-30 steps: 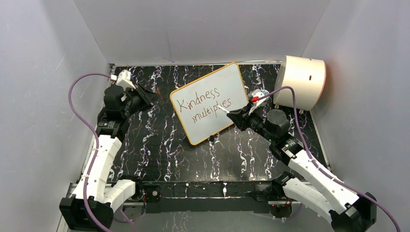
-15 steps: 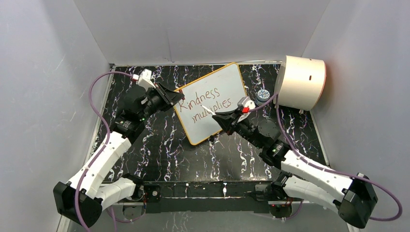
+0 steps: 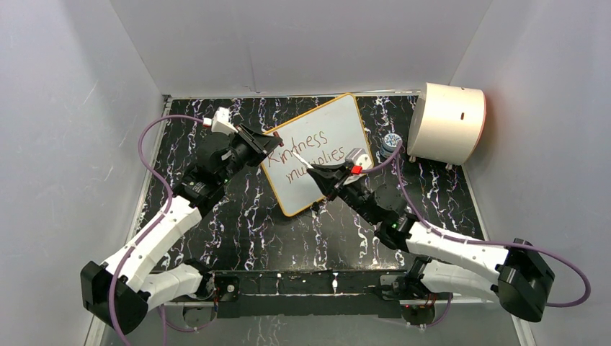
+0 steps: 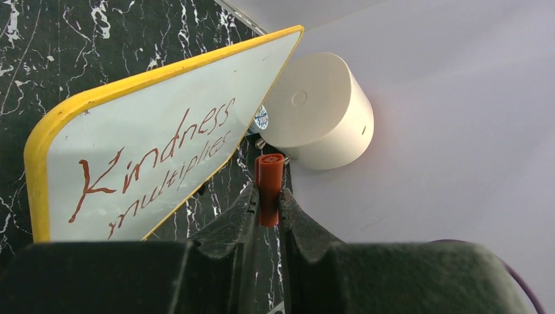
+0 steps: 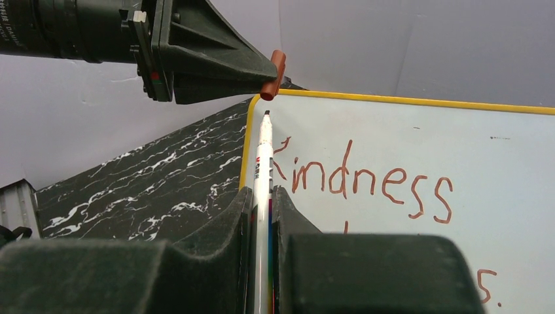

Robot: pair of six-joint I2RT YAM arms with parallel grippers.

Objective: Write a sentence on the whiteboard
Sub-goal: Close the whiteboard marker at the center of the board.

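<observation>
Dark red handwritten sentence [image 5: 366, 180], reading "Kindness multiplies", is running in two slanted lines across the flat white rectangular whiteboard [image 3: 344, 119] with its thin orange-yellow rim, which is lying at an angle on the black marbled mat [image 3: 245, 216]. The board is sitting directly ahead of and below both sets of jaws, which are facing each other over its left corner. The left gripper [image 4: 268, 196] is pinching a short red marker cap [image 4: 269, 178] between its closed black jaws, the cap standing crosswise at their tips with its open end poking out below them. The right gripper [image 5: 262, 196] is clamping a slim white marker pen [image 5: 263, 163] lengthwise between its closed jaws, the pen reaching forward past the fingertips. Its dark tip is pointing up at the cap, just beneath it and apart from it, over the white surface beside the letter K. The tip is not touching the board. Beyond the left jaws, past the board's far corner, a cream half-cylinder drum [image 3: 447, 122] is resting near the wall, and a small round blue-and-white object [image 3: 391, 141] is sitting between the drum and the board's edge.
</observation>
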